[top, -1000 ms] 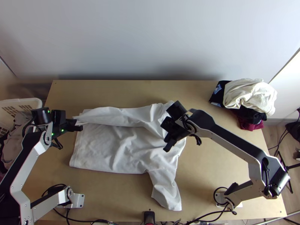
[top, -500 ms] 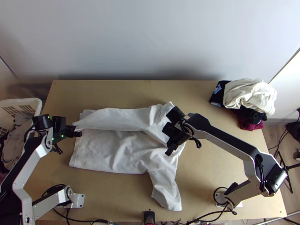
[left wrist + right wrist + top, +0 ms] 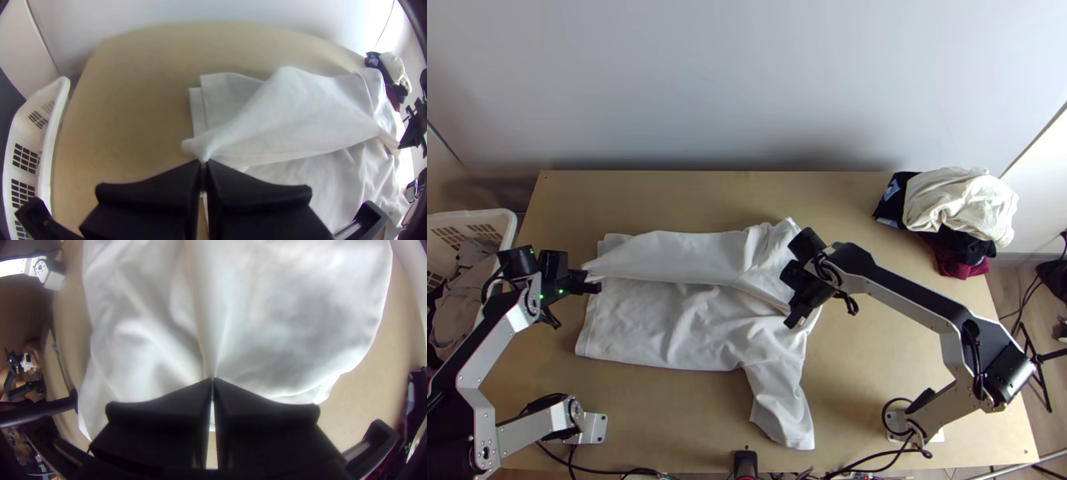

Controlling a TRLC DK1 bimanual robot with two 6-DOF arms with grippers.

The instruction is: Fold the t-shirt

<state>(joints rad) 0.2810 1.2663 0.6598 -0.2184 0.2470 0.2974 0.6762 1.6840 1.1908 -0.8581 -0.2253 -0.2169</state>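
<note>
From above, the white t-shirt (image 3: 683, 328) lies across the middle of the table (image 3: 875, 344), its far side turned over in a long flap (image 3: 691, 254). My left gripper (image 3: 595, 284) is at one end, my right gripper (image 3: 793, 322) at the other, I judge so the flap comes over evenly. One sleeve (image 3: 779, 400) sticks out towards the near edge, probably for a later fold.

In the left wrist view, my fingers clench a gathered tip of the flap, likely to keep its edge taut.

In the right wrist view, they pinch a creased ridge of cloth, presumably to steer the shoulder end.
</note>
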